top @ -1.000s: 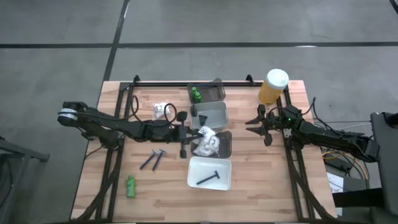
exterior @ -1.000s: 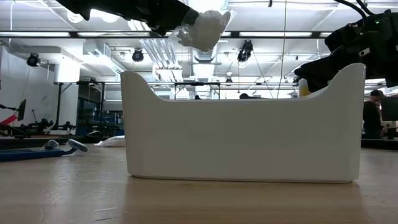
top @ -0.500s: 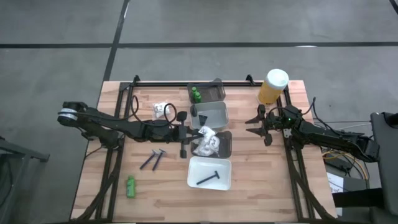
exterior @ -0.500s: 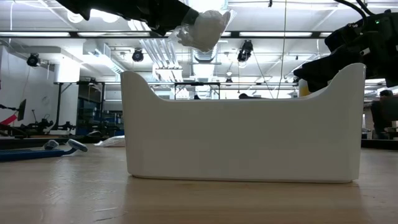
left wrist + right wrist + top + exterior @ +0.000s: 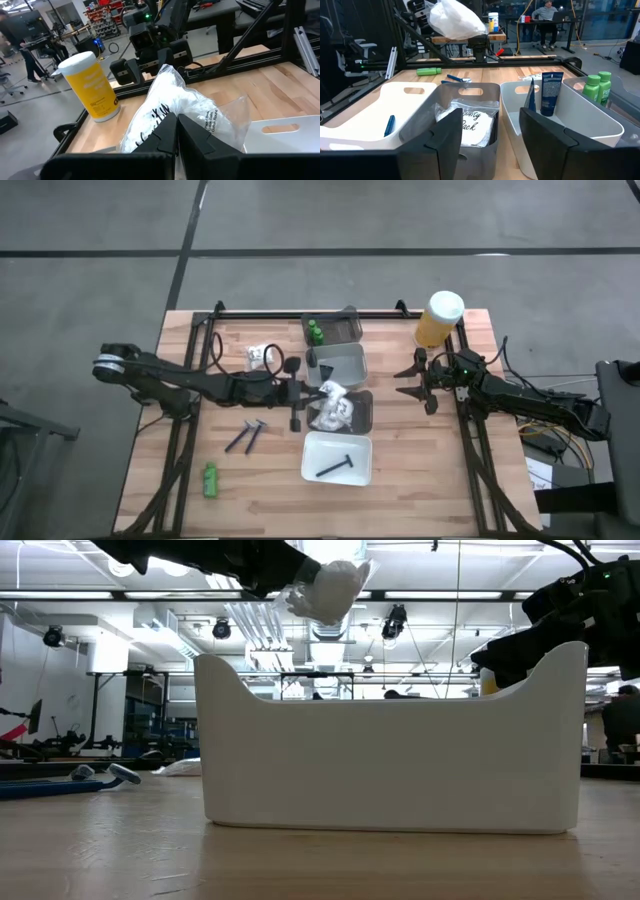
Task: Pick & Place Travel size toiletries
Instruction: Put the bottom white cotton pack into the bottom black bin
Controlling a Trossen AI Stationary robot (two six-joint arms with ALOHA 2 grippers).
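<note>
My left gripper (image 5: 318, 392) is shut on a white crinkly packet (image 5: 331, 392), which hangs in the air over the dark tray (image 5: 366, 413) that holds more white packets. In the low view the packet (image 5: 330, 587) sits high above the white tray (image 5: 390, 760). The white tray (image 5: 337, 458) holds a dark razor stick (image 5: 335, 466). Two green bottles (image 5: 313, 332) stand in the far tray. Another packet (image 5: 263, 357), two razor sticks (image 5: 245, 436) and a green bottle (image 5: 210, 479) lie on the table. My right gripper (image 5: 413, 381) waits open to the right of the trays. My left gripper pinches the white crinkly packet between its two fingers (image 5: 162, 132), at the packet's near lower edge (image 5: 172, 116). The fingers come at it roughly level from the table's left. The packet is lifted clear and bulges out past the fingertips; how many layers are caught I cannot tell.
A big yellow white-capped container (image 5: 438, 320) stands at the far right of the table. A pale tray (image 5: 340, 365) holds two dark tubes (image 5: 551, 93). Black frame rails run along the table's left, right and far edges. Bare wood lies near the front edge.
</note>
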